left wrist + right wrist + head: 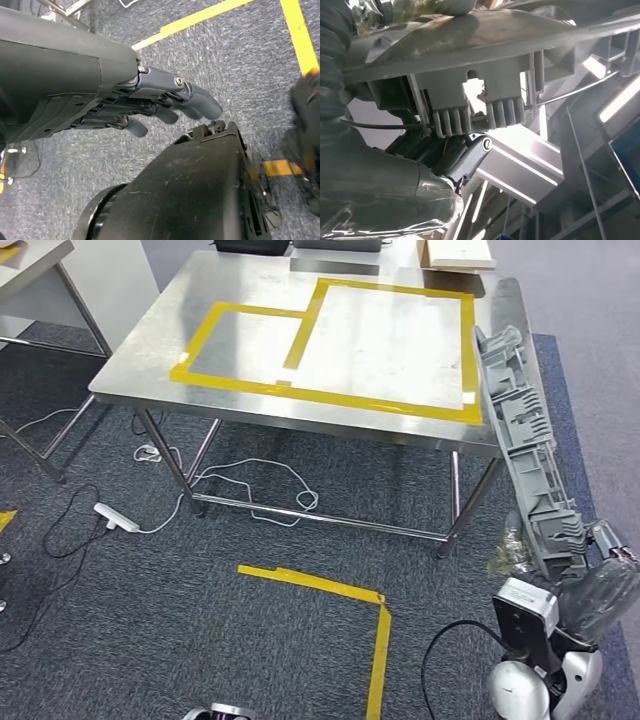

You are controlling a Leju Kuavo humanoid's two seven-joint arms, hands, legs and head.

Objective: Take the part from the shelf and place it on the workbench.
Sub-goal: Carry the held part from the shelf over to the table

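Right hand [596, 580]: fingers grasping grey ribbed part [528, 455], held upright beside the steel surface [151, 360], likely for carrying. Left hand [166, 100]: released, hanging over carpet.

Dark grey carpet [249, 640] covers the floor, crossed by yellow tape [355, 610] at lower centre. A white power strip [115, 517] and loose cables [249, 480] lie at centre left. Another table's edge [38, 270] shows upper left. The right wrist view looks up at bright ceiling lights [620, 100].
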